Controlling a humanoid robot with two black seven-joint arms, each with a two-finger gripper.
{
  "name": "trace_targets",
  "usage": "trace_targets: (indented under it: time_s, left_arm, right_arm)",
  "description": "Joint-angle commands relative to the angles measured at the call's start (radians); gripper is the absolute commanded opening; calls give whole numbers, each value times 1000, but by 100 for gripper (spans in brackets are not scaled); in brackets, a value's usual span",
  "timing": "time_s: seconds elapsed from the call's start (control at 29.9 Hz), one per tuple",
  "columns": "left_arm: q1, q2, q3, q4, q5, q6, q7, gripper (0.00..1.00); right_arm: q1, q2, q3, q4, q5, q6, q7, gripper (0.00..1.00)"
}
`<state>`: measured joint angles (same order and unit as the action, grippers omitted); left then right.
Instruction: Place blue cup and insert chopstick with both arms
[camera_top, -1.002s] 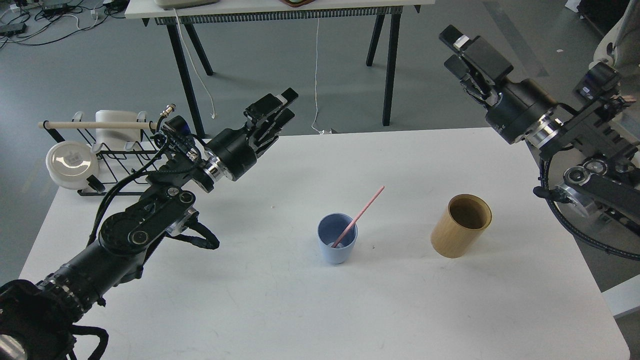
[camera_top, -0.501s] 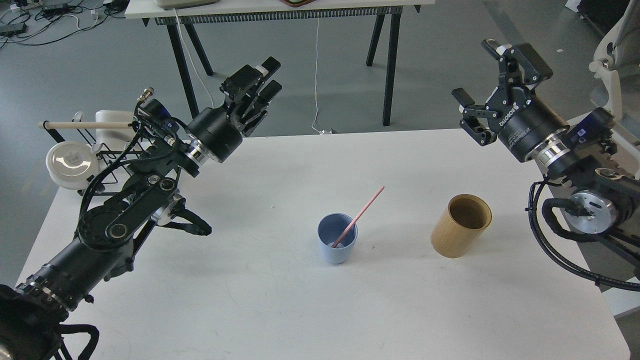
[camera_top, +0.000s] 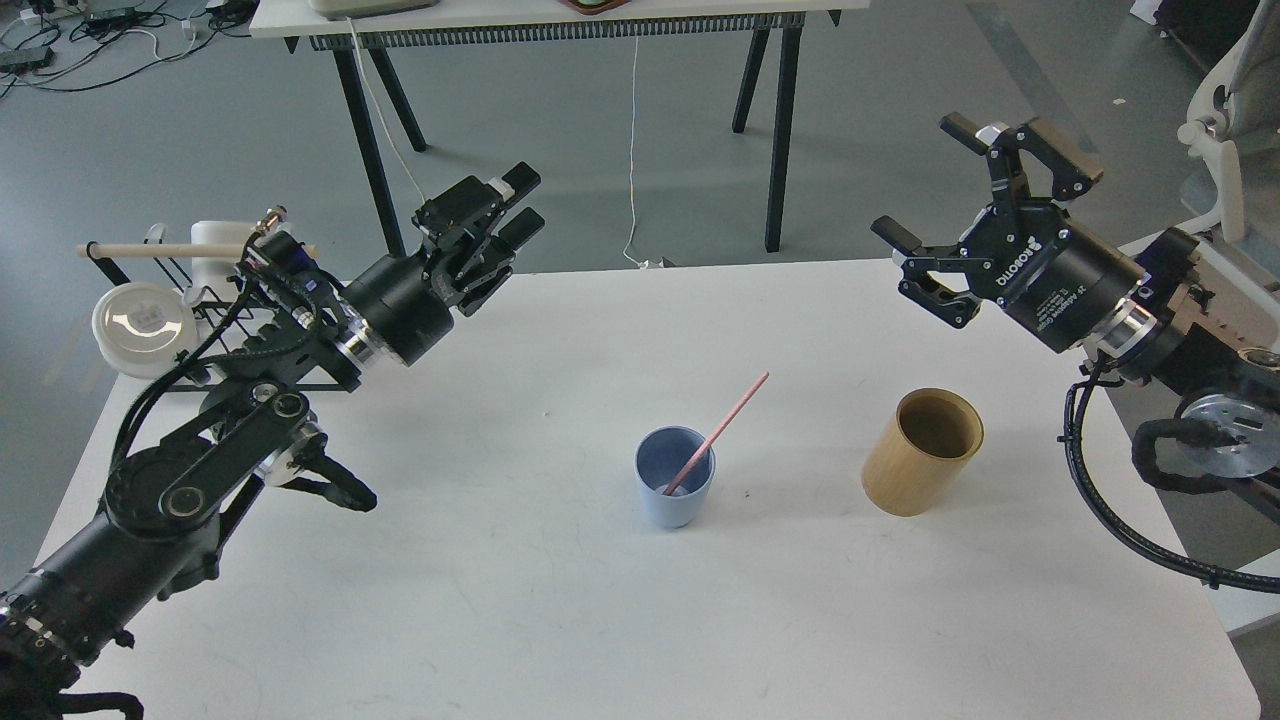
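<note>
chopstick (camera_top: 716, 433) leans inside blue cup (camera_top: 674, 477); wooden holder (camera_top: 922, 451) nearby.

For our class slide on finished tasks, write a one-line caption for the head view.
Pink chopstick leaning in the blue cup beside a wooden holder, both arms' tools clear above the table.

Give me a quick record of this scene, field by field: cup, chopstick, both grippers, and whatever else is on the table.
blue cup: upright on the white table, near the middle
chopstick: pink, lower end inside the cup, leaning up and to the right over the rim
wooden holder: upright, right of the cup, apart from it, nothing seen inside
left gripper: raised over the table's far left, holding nothing, fingers apart
right gripper: raised at far right, open, holding nothing
wire rack: far left edge
task state: chopstick already in cup
</note>
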<state>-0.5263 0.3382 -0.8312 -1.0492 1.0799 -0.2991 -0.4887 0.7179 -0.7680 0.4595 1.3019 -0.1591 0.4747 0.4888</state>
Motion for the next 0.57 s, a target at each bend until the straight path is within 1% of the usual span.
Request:
trace_targets:
  time_s: [0.0, 0.1, 0.23, 0.53]
  left_arm:
    - [22, -1, -2, 0, 0, 0, 0, 67]
    - [23, -4, -2, 0, 0, 0, 0, 67]
    - [23, -10, -2, 0, 0, 0, 0, 67]
    - [23, -4, -5, -2, 0, 0, 0, 67]
  right_arm:
    - [0, 13, 25, 0, 4, -1, 0, 99]
    - [-3, 18, 51, -1, 7, -13, 0, 99]
    - [-2, 67, 65, -13, 7, -51, 0, 99]
    - [-8, 84, 61, -27, 6, -53, 0, 99]
